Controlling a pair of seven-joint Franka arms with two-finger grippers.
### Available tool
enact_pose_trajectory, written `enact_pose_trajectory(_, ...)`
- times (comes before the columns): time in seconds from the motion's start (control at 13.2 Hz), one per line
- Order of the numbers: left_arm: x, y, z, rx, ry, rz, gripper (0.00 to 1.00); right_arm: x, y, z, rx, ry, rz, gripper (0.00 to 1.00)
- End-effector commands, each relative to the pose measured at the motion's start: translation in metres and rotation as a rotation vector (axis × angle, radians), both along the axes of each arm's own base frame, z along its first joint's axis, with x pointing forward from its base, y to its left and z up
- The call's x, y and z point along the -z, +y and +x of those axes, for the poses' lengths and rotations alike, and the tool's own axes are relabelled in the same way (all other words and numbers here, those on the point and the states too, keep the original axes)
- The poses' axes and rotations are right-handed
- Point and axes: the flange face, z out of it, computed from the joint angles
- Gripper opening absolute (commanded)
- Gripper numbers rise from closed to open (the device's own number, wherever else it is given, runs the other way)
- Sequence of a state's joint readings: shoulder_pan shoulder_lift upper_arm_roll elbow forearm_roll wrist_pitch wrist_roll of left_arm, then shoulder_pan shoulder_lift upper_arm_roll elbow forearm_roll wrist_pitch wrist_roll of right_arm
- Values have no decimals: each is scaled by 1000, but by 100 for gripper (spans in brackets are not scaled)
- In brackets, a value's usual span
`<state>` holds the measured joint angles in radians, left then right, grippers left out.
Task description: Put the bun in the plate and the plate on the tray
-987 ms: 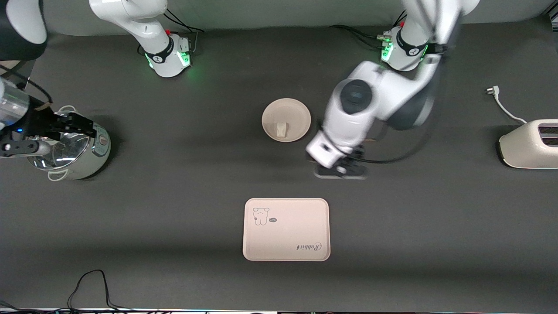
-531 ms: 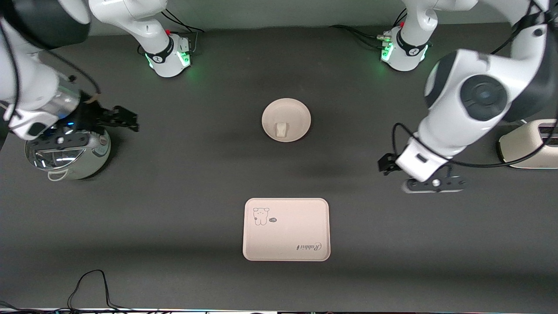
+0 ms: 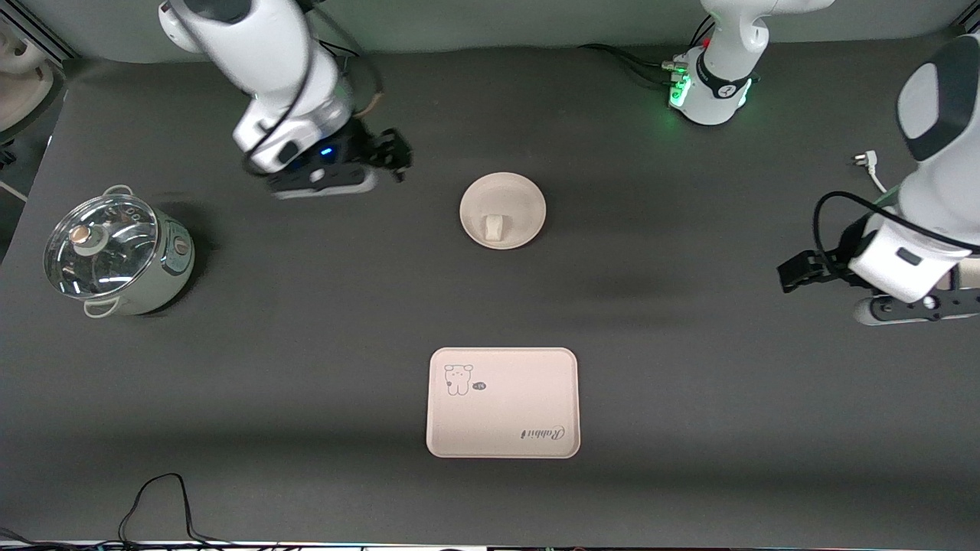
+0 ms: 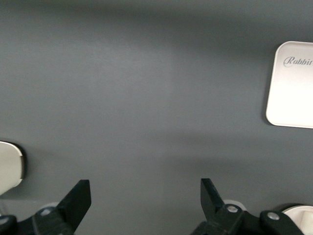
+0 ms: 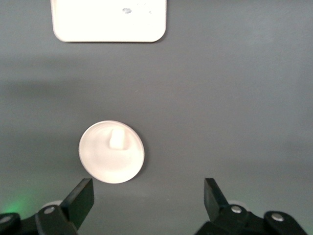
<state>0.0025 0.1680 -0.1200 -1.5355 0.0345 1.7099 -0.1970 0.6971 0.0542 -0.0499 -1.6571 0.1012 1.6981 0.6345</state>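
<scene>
The bun (image 3: pixel 494 226) lies in the round plate (image 3: pixel 522 194), which sits mid-table. The tray (image 3: pixel 503 413) with the animal drawing and "Rabbit" script lies nearer the front camera, apart from the plate. My right gripper (image 3: pixel 398 155) is open and empty, up in the air beside the plate toward the right arm's end. Its wrist view shows the plate (image 5: pixel 98 164), bun (image 5: pixel 116 138) and tray (image 5: pixel 108 19) ahead of the gripper (image 5: pixel 146 200). My left gripper (image 3: pixel 792 274) is open and empty over bare table at the left arm's end. Its wrist view (image 4: pixel 145 200) shows a tray corner (image 4: pixel 291 83).
A pot with a glass lid (image 3: pixel 115 256) stands at the right arm's end. A white plug and cord (image 3: pixel 869 162) lie at the left arm's end. A black cable (image 3: pixel 157 497) lies at the table's front edge. A white rounded object (image 4: pixel 10 166) shows in the left wrist view.
The right arm has swung from over the pot to beside the plate. The left arm has drawn away from the plate to its own end of the table. Plate, bun and tray have not moved.
</scene>
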Motion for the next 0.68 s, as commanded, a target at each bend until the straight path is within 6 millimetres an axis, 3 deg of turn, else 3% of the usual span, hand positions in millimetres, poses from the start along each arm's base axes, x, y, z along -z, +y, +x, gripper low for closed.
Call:
enact_pose_trajectory(0.0,-26,16,-25,63,38,14,100,17,34,-38,21,-2,9,100)
enact_pose_trajectory(0.15,-47,12,-38,73,18,21,100,24,54,-71,24,-7,24,100)
enact_pose_trajectory(0.23,-52,13,-42,72,21,22,100,24,52,-83,21,0,53,100)
enact_pose_trajectory(0.38,-51,11,-41,77,24,22,100,27,33,-99,30,18,129,100)
enact_pose_trajectory(0.61,-36,9,-33,78,33,26,100,36,30,-106,3,43,163,100)
